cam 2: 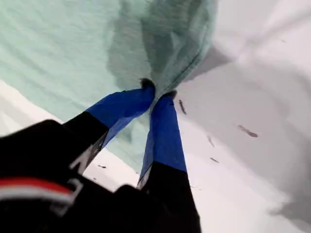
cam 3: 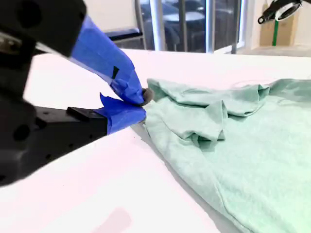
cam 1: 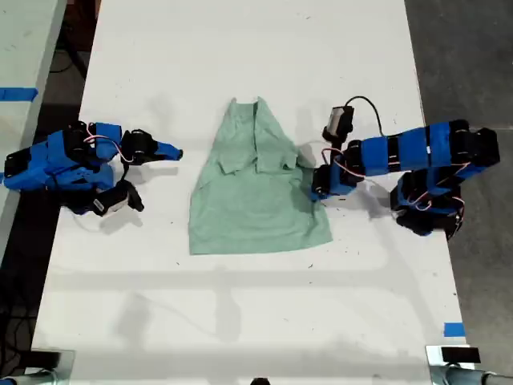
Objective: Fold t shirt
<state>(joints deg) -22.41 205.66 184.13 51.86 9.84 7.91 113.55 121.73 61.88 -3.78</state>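
pinching the t shirt between both blue fingers of my first gripper: tips closed down to the thickness of the cloth, mint edge bunched and lifted just beyond them, grey shadow on the white table under the raised fold. cannot make out from that close view which part of the edge is caught. seen in the exterior view as my first gripper at the shirt's right edge, roughly mid-length, tips themselves hidden under the arm's own wrist and a black camera on a looped cable.

closed too, my second gripper: blue tips meeting, no cloth seen between them. looks almost against the shirt in its own wrist view, yet stands clearly apart in the exterior view, my second gripper left of the garment with bare table between.

lying near the middle of the table, the t shirt: collar end far, hem near, both sleeves turned in over the chest, so narrow at the far end and wide at the near one. mostly flat, with creases around the folded sleeves.

cut off at the exterior view's left edge, the base of the second arm; also a strip of blue tape on a neighbouring surface. another blue tape scrap at the table's near right. blurred background in the second wrist view, too soft to read.
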